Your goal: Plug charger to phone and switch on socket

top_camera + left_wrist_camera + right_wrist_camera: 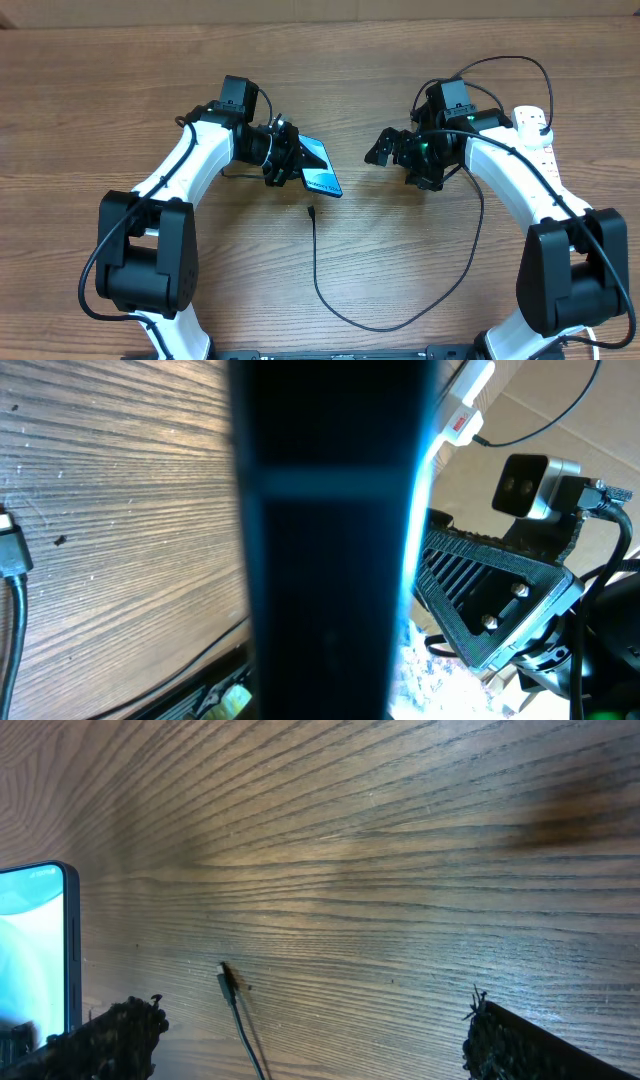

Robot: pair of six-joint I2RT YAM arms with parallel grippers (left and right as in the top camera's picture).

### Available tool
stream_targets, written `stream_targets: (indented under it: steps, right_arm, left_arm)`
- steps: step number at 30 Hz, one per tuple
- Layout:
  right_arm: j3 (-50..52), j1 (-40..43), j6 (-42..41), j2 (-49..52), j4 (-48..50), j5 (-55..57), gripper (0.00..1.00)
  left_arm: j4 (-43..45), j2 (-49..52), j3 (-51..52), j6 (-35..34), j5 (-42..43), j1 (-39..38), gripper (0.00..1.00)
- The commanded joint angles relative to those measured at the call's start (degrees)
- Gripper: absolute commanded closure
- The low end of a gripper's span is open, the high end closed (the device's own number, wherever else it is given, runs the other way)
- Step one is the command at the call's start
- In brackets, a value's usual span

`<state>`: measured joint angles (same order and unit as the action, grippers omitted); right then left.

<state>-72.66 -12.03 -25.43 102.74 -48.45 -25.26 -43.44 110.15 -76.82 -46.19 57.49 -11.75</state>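
My left gripper (290, 157) is shut on the phone (322, 170) and holds it tilted well above the table, its teal screen facing up and to the right. In the left wrist view the phone (330, 540) is a dark bar that hides the fingers. The charger's connector tip (311, 212) lies loose on the wood below the phone; it also shows as the tip (226, 985) and tip (12, 550) in the wrist views. My right gripper (392, 155) is open and empty, to the right of the phone (35, 950). The white socket (533, 122) lies at the far right.
The black cable (370, 325) loops from the tip toward the front edge, then back up to the right arm's side. The right arm covers part of the socket. Bare wood lies between the two grippers.
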Motion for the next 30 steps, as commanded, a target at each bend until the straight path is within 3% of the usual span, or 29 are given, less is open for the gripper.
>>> stream_targets:
  steps: [1, 18, 30]
  right_arm:
    - [-0.1, -0.2, 0.4, 0.2, 0.3, 0.2, 0.00]
    - [-0.1, -0.2, 0.4, 0.2, 0.3, 0.2, 0.00]
    - [0.0, -0.2, 0.4, 0.2, 0.3, 0.2, 0.00]
  left_arm:
    - [0.3, -2.1, -0.2, -0.3, 2.7, -0.1, 0.96]
    - [0.3, -2.1, -0.2, -0.1, 11.4, -0.1, 0.96]
    - [0.2, -2.1, -0.2, 0.5, 12.7, -0.1, 0.96]
